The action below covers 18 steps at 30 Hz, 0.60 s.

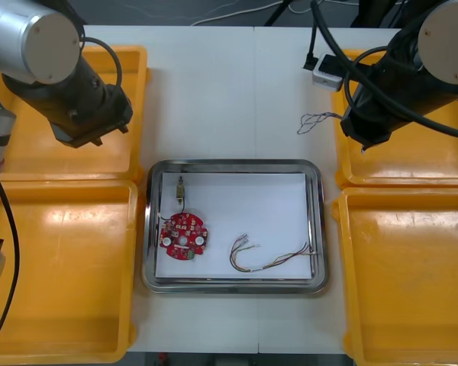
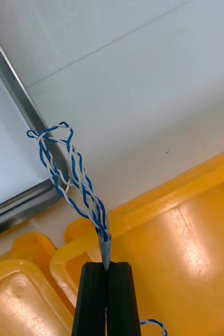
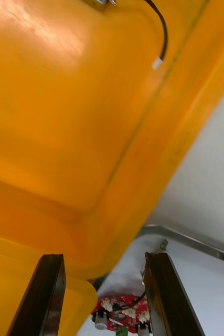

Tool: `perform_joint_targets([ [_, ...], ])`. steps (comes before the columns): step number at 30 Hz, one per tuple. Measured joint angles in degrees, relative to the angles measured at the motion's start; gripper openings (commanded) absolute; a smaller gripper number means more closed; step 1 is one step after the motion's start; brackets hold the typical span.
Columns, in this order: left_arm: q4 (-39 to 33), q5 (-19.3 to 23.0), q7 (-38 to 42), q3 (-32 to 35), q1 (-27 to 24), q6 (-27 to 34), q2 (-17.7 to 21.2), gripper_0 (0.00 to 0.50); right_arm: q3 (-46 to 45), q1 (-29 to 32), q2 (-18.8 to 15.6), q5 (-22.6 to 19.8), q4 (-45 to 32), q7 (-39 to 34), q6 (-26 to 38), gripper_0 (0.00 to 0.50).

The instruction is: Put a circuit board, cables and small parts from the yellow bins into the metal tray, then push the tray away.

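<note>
right tool (image 2: 107, 266) aloft, tight on cable (image 2: 72, 176)

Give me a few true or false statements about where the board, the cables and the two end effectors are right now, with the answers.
1. The right end effector is shut on the twisted blue and white cable. True.
2. The circuit board lies in a bin. False: it lies in the metal tray.
3. The left end effector is open, over the far left yellow bin. True.
4. The twisted blue and white cable already lies in the metal tray. False: it hangs from the right end effector, above the table outside the tray.
</note>
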Motion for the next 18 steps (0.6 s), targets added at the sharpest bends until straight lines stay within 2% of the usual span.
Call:
perform_joint_targets([
  [6, 7.7, -6.5, -2.3, 1.1, -2.7, -0.2, 0.0, 0.444, 4.1, 0.0, 0.1, -0.7, -2.6, 0.0, 0.0, 0.000],
  [10, 13.4, -9.7, -2.3, 1.2, -4.2, -3.1, 0.1, 0.446, 7.0, 0.0, 0.2, -0.8, -4.3, 0.0, 0.0, 0.000],
  [18, 19.5, -11.4, -2.3, 4.4, -4.9, -9.2, 0.1, 0.444, 13.4, 1.4, 0.7, -0.1, -6.7, 0.0, 0.0, 0.000],
])
